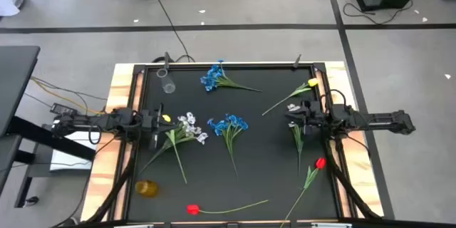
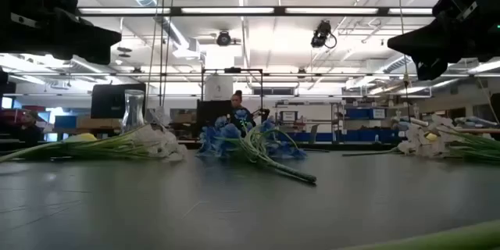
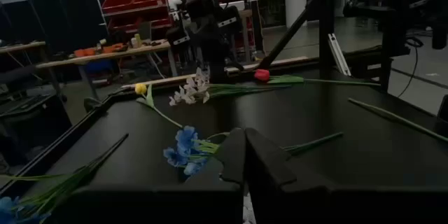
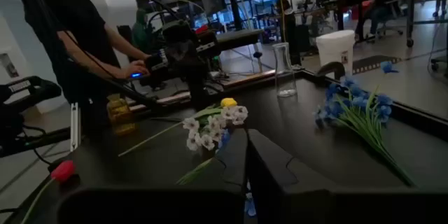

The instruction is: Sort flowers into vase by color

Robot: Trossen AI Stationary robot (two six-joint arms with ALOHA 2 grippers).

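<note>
You see both arms at the table edges, left gripper and right gripper closed and empty, open mat around the middle blue flowers, white cluster beside, red tulips near front edge.

left hand shut at left edge, right hand shut opposite

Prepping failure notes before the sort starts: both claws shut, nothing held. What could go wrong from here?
1. The white cluster lies against a yellow tulip beside the left claw; a grab could lift both colours.
2. The stalks are thin and flat on the table; the right claw may close on nothing.
3. The clear vase and the amber vase look light; a swung stem might tip either.
</note>
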